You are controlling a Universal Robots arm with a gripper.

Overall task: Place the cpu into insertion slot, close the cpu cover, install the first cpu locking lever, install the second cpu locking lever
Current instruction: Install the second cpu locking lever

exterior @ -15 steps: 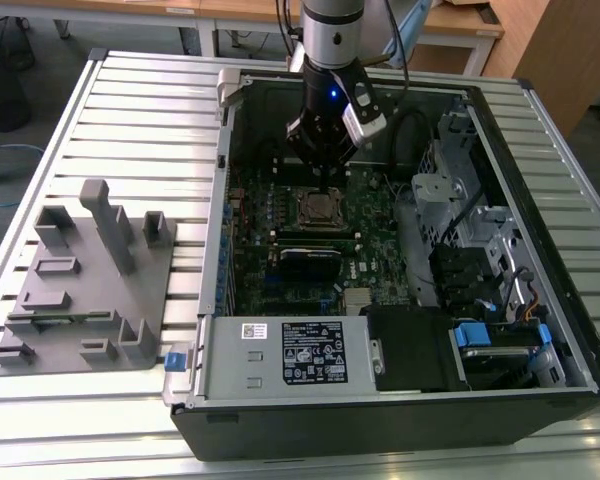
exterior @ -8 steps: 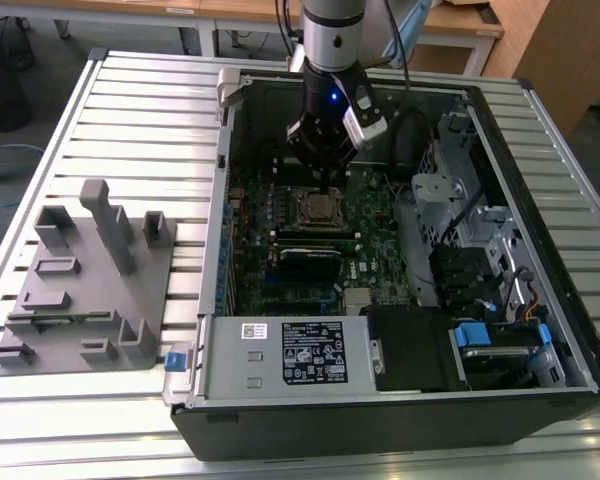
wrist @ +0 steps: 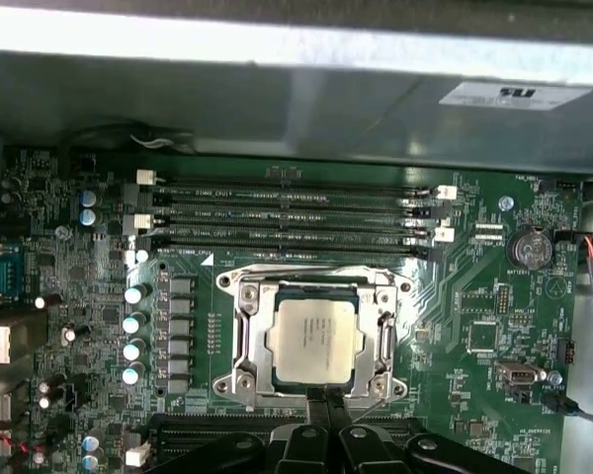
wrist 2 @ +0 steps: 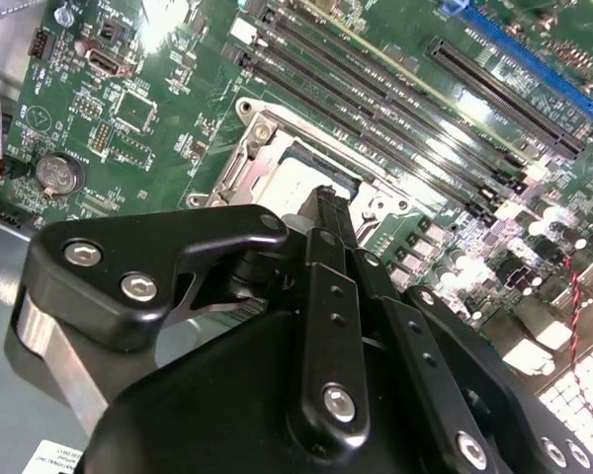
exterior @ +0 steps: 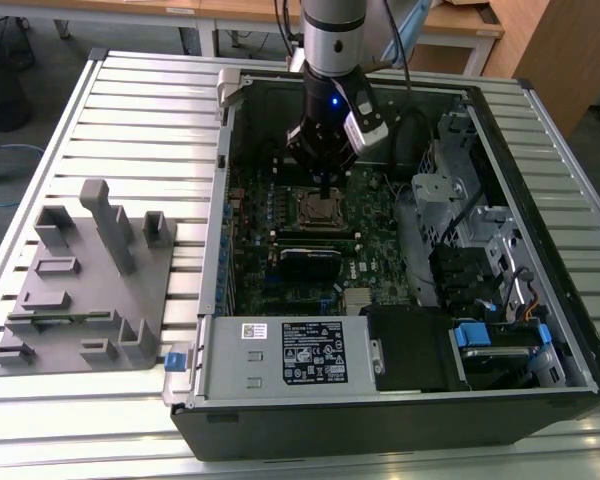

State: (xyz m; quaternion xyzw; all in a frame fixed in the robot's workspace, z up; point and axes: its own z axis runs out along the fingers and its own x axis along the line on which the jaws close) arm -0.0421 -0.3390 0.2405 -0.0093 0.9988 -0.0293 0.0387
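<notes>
The cpu (wrist: pixel 314 339) lies flat in the insertion slot (wrist: pixel 227 286) of the green motherboard (exterior: pixel 380 240), its silver top showing through the window of the cpu cover (wrist: pixel 253 341). The cover lies down flat around the chip. My gripper (wrist: pixel 328 407) is shut, its two black fingers pressed together with nothing visible between them, and their tips sit at the edge of the socket frame. In the exterior view the gripper (exterior: pixel 325 188) hangs just above the socket (exterior: pixel 320 210) inside the open computer case. In the second wrist view the fingertips (wrist 2: pixel 326 202) partly hide the chip (wrist 2: pixel 292 183).
Long black memory slots (wrist: pixel 287 212) run beside the socket. The white-labelled power supply box (exterior: pixel 300 355) sits at the case's front, with drive cages and cables (exterior: pixel 470 250) at the exterior view's right. A grey fixture block (exterior: pixel 90 280) stands on the slatted table at the exterior view's left.
</notes>
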